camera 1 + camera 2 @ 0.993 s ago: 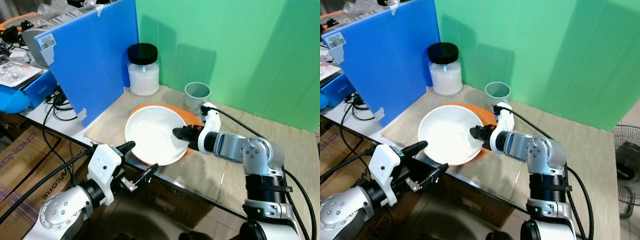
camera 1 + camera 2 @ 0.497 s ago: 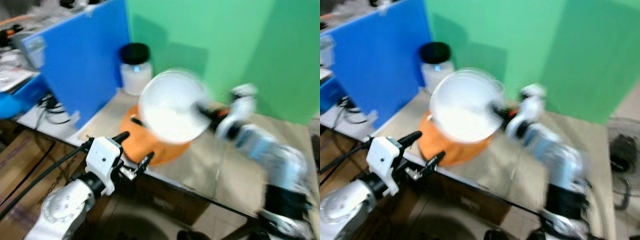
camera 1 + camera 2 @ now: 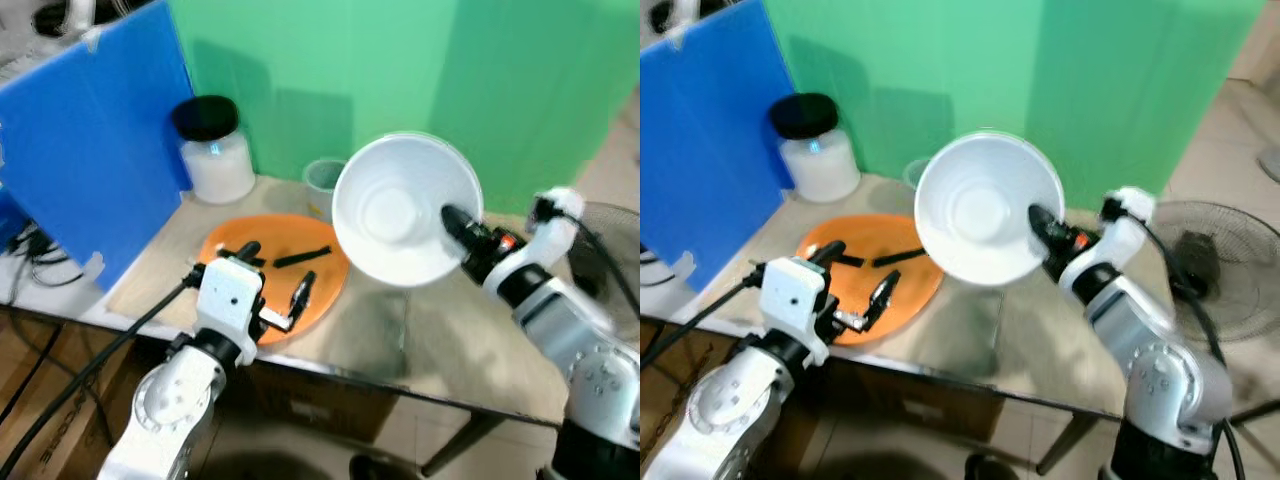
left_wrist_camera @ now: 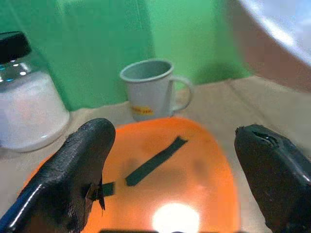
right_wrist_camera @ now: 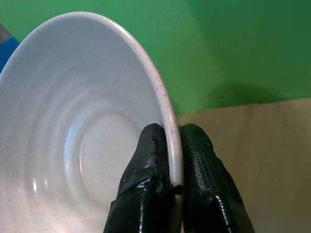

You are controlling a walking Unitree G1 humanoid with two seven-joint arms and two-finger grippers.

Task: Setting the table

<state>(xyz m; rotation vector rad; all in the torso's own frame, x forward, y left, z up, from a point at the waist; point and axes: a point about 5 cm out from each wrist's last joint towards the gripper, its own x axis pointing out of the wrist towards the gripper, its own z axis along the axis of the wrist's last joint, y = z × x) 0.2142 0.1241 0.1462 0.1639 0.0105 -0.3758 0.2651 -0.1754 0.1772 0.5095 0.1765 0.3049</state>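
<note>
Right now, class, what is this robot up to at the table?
The robot is setting the table. Its right gripper pinches the rim of a white bowl and holds it tilted in the air above the table. The orange plate lies on the table with the left gripper open just over it. A grey mug and a black-lidded jar stand behind the plate.

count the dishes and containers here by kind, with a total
bowl: 1, white, held up off the table by the right gripper, its fingers pinching the rim
plate: 1, orange, flat on the table
mug: 1, grey, behind the plate
jar: 1, black lid, white contents
total: 4
</note>
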